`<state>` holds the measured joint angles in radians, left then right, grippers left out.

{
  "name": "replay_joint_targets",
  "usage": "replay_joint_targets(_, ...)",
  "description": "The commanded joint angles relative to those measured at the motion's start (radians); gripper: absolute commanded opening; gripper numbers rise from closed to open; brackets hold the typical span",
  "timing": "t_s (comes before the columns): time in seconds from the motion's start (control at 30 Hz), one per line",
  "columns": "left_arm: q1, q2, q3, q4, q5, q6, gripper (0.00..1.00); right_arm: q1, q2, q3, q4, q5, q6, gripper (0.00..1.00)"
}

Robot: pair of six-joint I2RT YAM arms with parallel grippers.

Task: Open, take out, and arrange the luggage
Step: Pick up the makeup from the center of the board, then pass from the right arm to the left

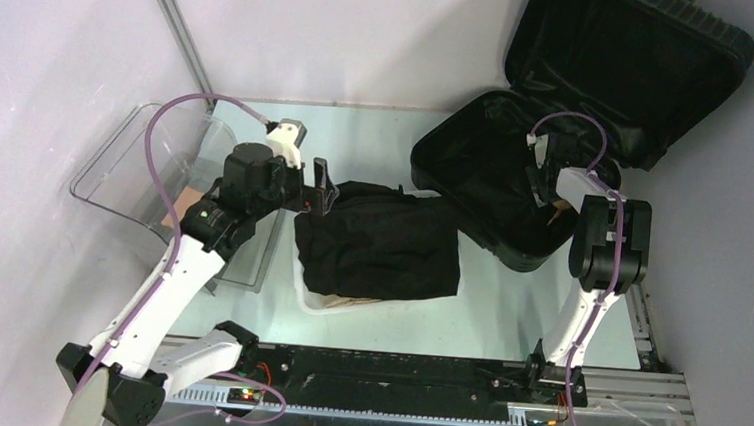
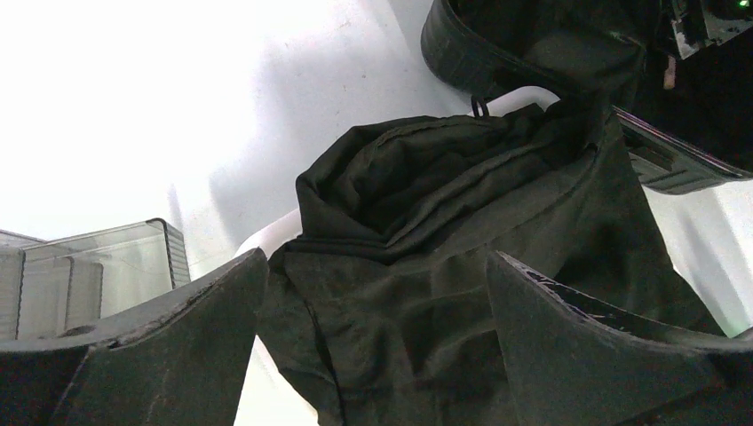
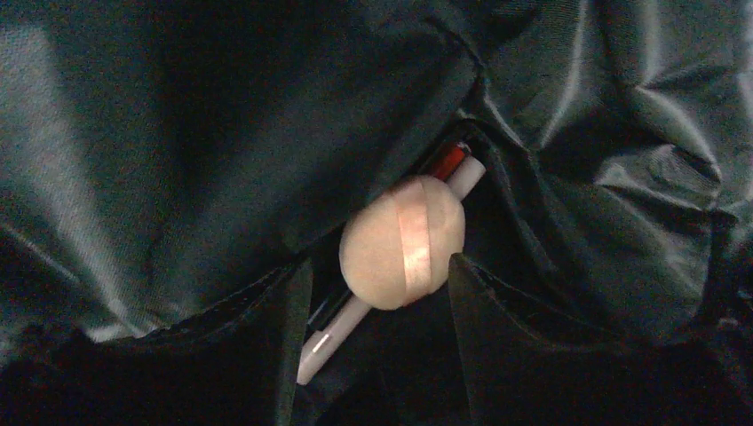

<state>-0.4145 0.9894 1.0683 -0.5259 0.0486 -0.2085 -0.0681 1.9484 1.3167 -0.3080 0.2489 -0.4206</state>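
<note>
- At the far right of the surface [image 1: 378, 138], the luggage [image 1: 603, 78] lies open, with its lid raised toward the back wall and its lower shell flat.
- The right gripper [image 1: 546, 195] reaches down inside that lower shell. The right wrist view shows its 2 fingers spread apart over the black lining [image 3: 178, 133], grasping nothing.
- Just ahead of those fingers, a round beige pad [image 3: 404, 244] with a shiny band is tucked in a fold of lining. It lies over a white pen [image 3: 321, 342] and a red-tipped item [image 3: 448, 160].
- The left gripper [image 1: 321, 184] is well to the left of the luggage. It is released, its fingers wide above a black garment [image 1: 381, 243].
- The garment drapes over a white basket [image 1: 308, 303] just beside the luggage's front edge.
- A clear plastic bin [image 1: 130, 171] stands at the left.
</note>
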Motion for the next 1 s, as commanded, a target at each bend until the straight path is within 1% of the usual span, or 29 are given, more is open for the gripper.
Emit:
replay_joint_targets(0.0,-0.008,0.004,0.011,0.023,0.004,0.045,0.98,-0.009,0.043,0.067,0.033,-0.010,-0.022,0.60)
replay_joint_targets(0.07,-0.007,0.018,0.020,0.019,-0.004,0.046,0.98,-0.015,0.059,0.080,0.032,-0.007,-0.016,0.56)
replay_joint_targets(0.13,-0.007,0.030,0.028,0.016,-0.021,0.045,0.99,-0.021,0.069,0.092,0.027,0.002,-0.003,0.44)
replay_joint_targets(0.17,-0.007,0.033,0.029,0.010,-0.029,0.047,0.97,-0.026,0.072,0.096,0.025,0.003,0.006,0.31)
replay_joint_targets(0.2,-0.008,0.038,0.033,0.007,-0.039,0.054,0.97,-0.031,0.071,0.103,0.023,0.000,0.019,0.26)
replay_joint_targets(0.23,-0.008,0.039,0.035,0.001,-0.042,0.058,0.96,-0.032,0.064,0.106,0.015,0.000,0.024,0.16)
replay_joint_targets(0.3,-0.007,0.038,0.050,-0.013,-0.088,0.074,0.96,-0.031,0.041,0.112,0.003,-0.001,0.033,0.07)
replay_joint_targets(0.37,-0.007,0.034,0.063,-0.024,-0.107,0.075,0.95,-0.026,0.009,0.112,-0.019,-0.001,0.035,0.03)
replay_joint_targets(0.47,-0.007,0.032,0.073,-0.021,-0.092,0.049,0.96,-0.014,-0.061,0.115,-0.073,-0.001,0.051,0.02)
replay_joint_targets(0.57,-0.008,0.052,0.107,-0.018,-0.006,0.012,0.96,0.002,-0.125,0.120,-0.155,-0.024,0.086,0.02)
replay_joint_targets(0.67,-0.007,0.069,0.134,-0.016,0.055,-0.014,0.95,0.045,-0.208,0.129,-0.240,-0.049,0.133,0.03)
replay_joint_targets(0.73,-0.009,0.064,0.138,-0.001,0.098,-0.026,0.94,0.063,-0.268,0.134,-0.298,-0.099,0.173,0.04)
replay_joint_targets(0.8,-0.008,0.051,0.132,0.016,0.140,-0.029,0.94,0.100,-0.337,0.131,-0.339,-0.184,0.229,0.05)
replay_joint_targets(0.83,-0.008,0.042,0.124,0.023,0.165,-0.026,0.93,0.110,-0.359,0.126,-0.359,-0.273,0.272,0.05)
replay_joint_targets(0.87,-0.008,0.036,0.117,0.040,0.177,-0.023,0.93,0.112,-0.405,0.122,-0.369,-0.322,0.293,0.05)
replay_joint_targets(0.9,-0.008,0.024,0.097,0.053,0.205,-0.018,0.92,0.114,-0.429,0.107,-0.372,-0.442,0.331,0.05)
replay_joint_targets(0.93,-0.008,0.017,0.084,0.092,0.231,-0.014,0.91,0.113,-0.471,0.100,-0.372,-0.511,0.350,0.05)
replay_joint_targets(0.97,-0.008,0.002,0.051,0.116,0.307,-0.002,0.91,0.112,-0.512,0.078,-0.367,-0.638,0.386,0.05)
